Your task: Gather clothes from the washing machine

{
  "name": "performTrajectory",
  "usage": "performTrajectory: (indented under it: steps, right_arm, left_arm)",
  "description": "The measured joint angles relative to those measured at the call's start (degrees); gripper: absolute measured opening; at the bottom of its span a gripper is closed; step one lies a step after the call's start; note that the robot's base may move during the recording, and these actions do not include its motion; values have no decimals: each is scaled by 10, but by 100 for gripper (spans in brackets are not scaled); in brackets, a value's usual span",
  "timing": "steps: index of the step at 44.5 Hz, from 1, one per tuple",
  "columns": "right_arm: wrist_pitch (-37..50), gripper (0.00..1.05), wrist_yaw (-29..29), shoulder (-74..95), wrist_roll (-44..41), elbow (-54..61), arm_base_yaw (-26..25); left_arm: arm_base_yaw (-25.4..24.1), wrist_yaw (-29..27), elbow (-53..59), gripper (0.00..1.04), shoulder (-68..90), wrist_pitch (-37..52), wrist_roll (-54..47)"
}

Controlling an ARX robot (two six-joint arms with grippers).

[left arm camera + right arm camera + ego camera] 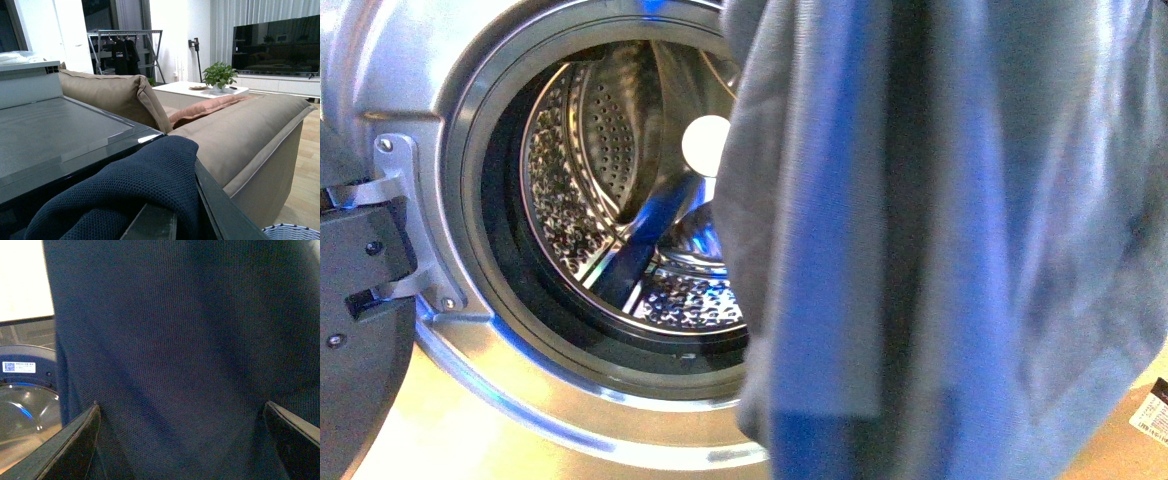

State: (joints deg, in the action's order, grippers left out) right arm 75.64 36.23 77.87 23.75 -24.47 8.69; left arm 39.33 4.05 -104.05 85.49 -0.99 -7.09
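At the far left the dark grey door (355, 300) stands swung open on its silver metal hinge (395, 215), and beside it the grey metallic front-loading washing machine (410, 70) shows its round mouth. Inside, the perforated steel drum (590, 170) gleams, its dimpled wall and one raised rib catching the light. To the right of the mouth, the soft dark navy-blue fabric garment (940, 240) hangs outside the machine, draped from above the front view's top edge down past its bottom, covering the right side of the opening. Seen from the left wrist, the left gripper (182, 185) has its two dark fingers (225, 210) drawn narrow with the garment bunched over and between them, the tips buried in the knit, so it appears to be clamped on the cloth. Behind it are a tan upholstered sofa (240, 130) and, low at the far right, the rim of a woven basket (292, 232); what lies in it cannot be seen. From the right wrist, the right gripper (181, 407) is spread wide, one black finger (75, 440) at each side, with the garment hanging ahead of it and filling the space between, not pinched. A white label with blue print (18, 367) sits on the machine beside the cloth.
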Motion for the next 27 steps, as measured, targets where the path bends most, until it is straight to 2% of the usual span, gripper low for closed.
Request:
performTrajectory:
  steps: [3, 8, 27]
  right_arm:
    - [-54, 97, -37, 12, -15, -11, 27]
    - [-91, 97, -43, 23, -27, -12, 38]
    - [-85, 97, -36, 21, -35, -21, 34]
  left_arm:
    - [0, 0, 0, 6, 0, 0, 0]
    - [0, 0, 0, 6, 2, 0, 0]
    - [-1, 0, -2, 6, 1, 0, 0]
